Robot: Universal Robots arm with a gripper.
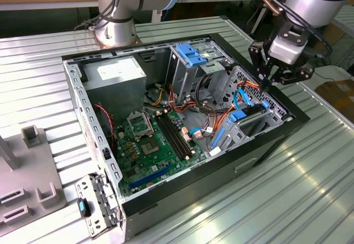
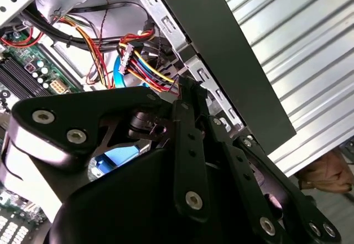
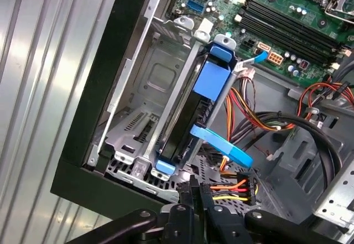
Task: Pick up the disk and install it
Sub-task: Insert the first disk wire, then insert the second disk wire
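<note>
Bright blue plastic rails are framing the disk (image 3: 191, 117), which we are seeing standing on edge in a metal bay (image 3: 149, 89) at the edge of the open computer case (image 1: 265, 150). In the exterior view the disk (image 1: 249, 113) is lying in that bay on the exterior view's right side of the case, beside the green motherboard (image 1: 160, 144). A thin blue ribbon cable (image 3: 224, 147) is crossing over the disk's near end in the first wrist view.

We are seeing the gripper (image 1: 264, 83) hanging over the far right corner of the case in the exterior view, just above the bay and near the disk's end, not touching it as far as we can tell. In the first wrist view its dark fingers (image 3: 191, 200) are sitting close together at a bundle of red, yellow and black wires (image 3: 235, 186); the jaws are looking narrow, with the bundle seemingly held between them. In the second wrist view the gripper's black linkage (image 2: 188, 166) is covering much of the scene, with coloured wires (image 2: 144, 61) and the case wall (image 2: 221, 50) beyond it.

A grey power supply (image 1: 113, 75) is sitting in the far corner of the case.
</note>
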